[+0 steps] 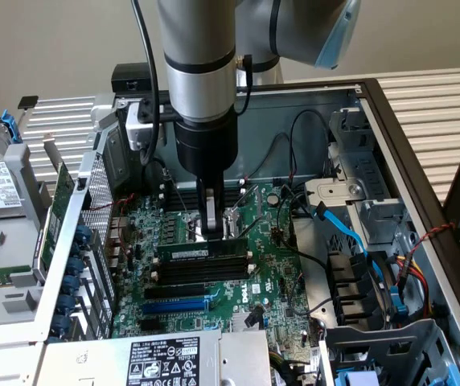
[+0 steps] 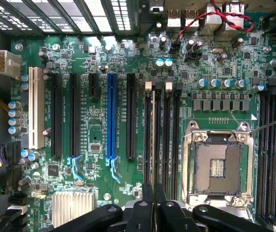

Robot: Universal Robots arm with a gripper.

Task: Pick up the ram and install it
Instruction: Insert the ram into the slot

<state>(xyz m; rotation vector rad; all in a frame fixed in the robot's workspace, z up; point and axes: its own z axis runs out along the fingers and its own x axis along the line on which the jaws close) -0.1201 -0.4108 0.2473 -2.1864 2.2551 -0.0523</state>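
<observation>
Gripping the ram (image 1: 188,252) at a memory slot, exterior view.
The gripper (image 1: 211,233) reaches straight down, its two dark fingers clenched on the ram's top edge near the middle. The ram is a long, narrow green stick with a white label and dark chips. It stands upright on its long edge, in line with one of the memory slots farther from the processor socket (image 2: 217,166). Whether it is fully seated cannot be told. Empty black memory slots (image 1: 202,272) lie just beside it at 6 o'clock. The blue expansion slot (image 1: 178,305) lies farther along at 6 o'clock on the motherboard (image 1: 274,273).
</observation>
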